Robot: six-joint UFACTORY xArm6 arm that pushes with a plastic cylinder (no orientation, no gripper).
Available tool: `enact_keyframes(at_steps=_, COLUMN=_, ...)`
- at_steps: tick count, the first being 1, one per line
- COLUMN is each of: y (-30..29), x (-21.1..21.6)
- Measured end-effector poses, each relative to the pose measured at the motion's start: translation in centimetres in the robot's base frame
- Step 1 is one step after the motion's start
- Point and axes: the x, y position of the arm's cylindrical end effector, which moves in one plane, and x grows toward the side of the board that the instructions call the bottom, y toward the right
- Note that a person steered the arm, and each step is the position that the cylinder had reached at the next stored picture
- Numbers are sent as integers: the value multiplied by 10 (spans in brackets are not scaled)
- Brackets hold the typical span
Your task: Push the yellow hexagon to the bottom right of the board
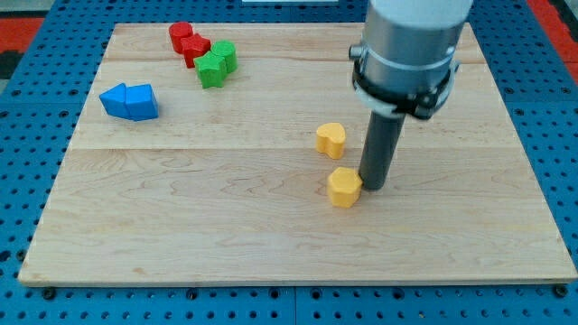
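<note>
The yellow hexagon [344, 188] lies on the wooden board [181, 226], right of the view's centre. My tip [371, 186] rests on the board just to the hexagon's right, touching or almost touching its right side. A second yellow block [330, 139], heart-like in shape, sits just above the hexagon, a little to the view's left of the rod.
Two red blocks [189, 42] sit at the view's top left, with two green blocks [217, 63] touching just below right of them. A blue block pair [129, 101] lies at the view's left. The arm's grey body [411, 45] hangs over the top right.
</note>
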Motion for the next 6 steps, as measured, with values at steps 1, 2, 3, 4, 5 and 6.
enact_keyframes(at_steps=1, y=-17, x=-1)
enact_keyframes(at_steps=2, y=-18, x=-13)
enact_keyframes(at_steps=3, y=-42, x=-31)
enact_keyframes(at_steps=4, y=-71, x=-24)
enact_keyframes(at_steps=5, y=-50, x=-7)
enact_keyframes(at_steps=6, y=-74, x=1)
